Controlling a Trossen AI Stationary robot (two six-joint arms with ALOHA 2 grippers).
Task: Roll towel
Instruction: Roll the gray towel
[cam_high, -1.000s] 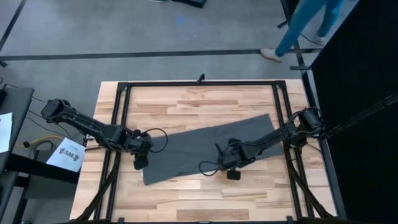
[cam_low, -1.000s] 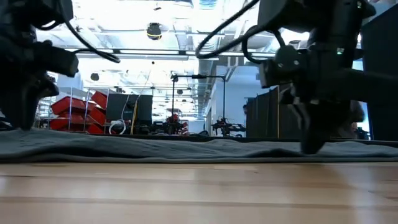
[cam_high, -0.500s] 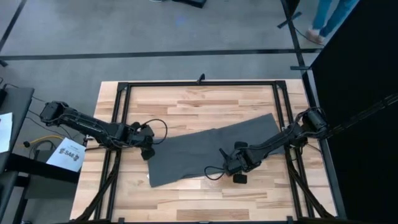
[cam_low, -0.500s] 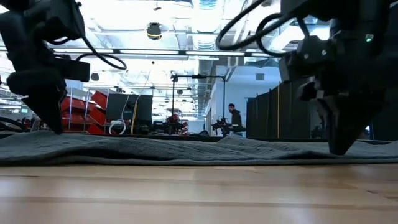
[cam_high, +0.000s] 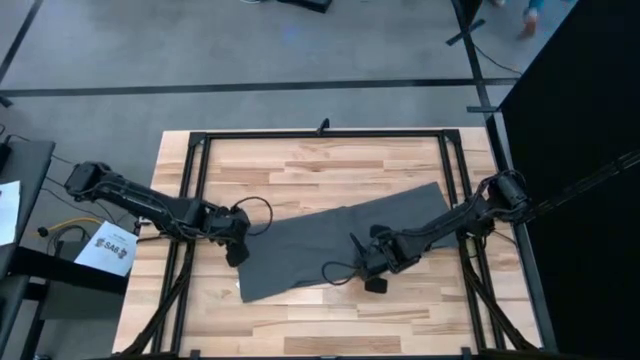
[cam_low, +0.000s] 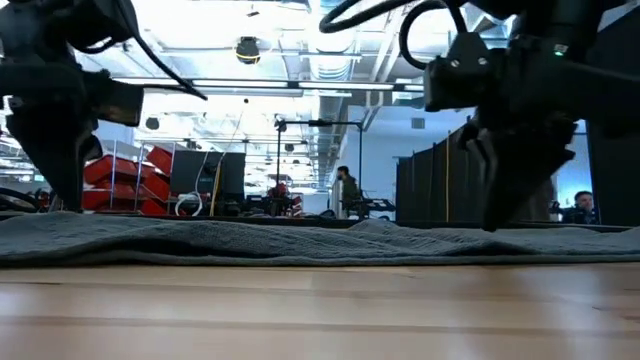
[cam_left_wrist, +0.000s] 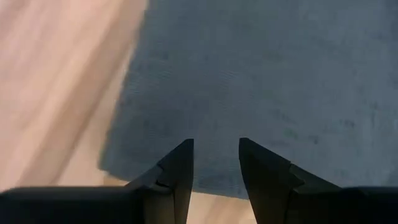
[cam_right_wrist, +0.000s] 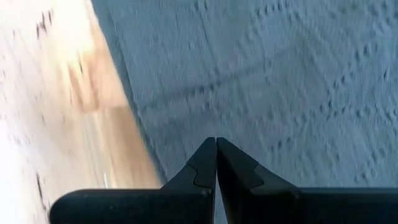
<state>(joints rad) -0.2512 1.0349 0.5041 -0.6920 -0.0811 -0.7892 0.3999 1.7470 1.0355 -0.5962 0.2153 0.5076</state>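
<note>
The dark grey towel (cam_high: 330, 245) lies flat and slantwise across the wooden table, with a low ripple near its middle (cam_low: 370, 226). My left gripper (cam_high: 237, 255) stands open over the towel's left end, pointing down, its fingers (cam_left_wrist: 180, 165) just inside the edge near a corner (cam_left_wrist: 109, 168). My right gripper (cam_high: 374, 280) is shut and points down at the towel's near long edge (cam_right_wrist: 134, 118), about midway along it. In the low view its tips (cam_low: 495, 225) reach the level of the cloth's top. My left gripper's open fingers stand just above or on the towel's left end; I cannot tell whether they touch the cloth. My right gripper's shut fingertips come from above at the towel close to its near edge (cam_right_wrist: 186, 134). Whether they touch it cannot be told; no cloth shows between them.
A black metal frame (cam_high: 320, 133) runs around the tabletop. Bare wood lies beyond the towel toward the far edge (cam_high: 320, 170) and toward the near edge (cam_high: 330, 320). A white sheet (cam_high: 108, 248) lies off the table's left side. A person (cam_low: 345, 190) stands far off in the room.
The towel's left end has slid a little toward the table's right, and a low ripple has risen near its middle. My left gripper has gone right and toward the far edge. My right gripper went right, then came back left and rose slightly.
</note>
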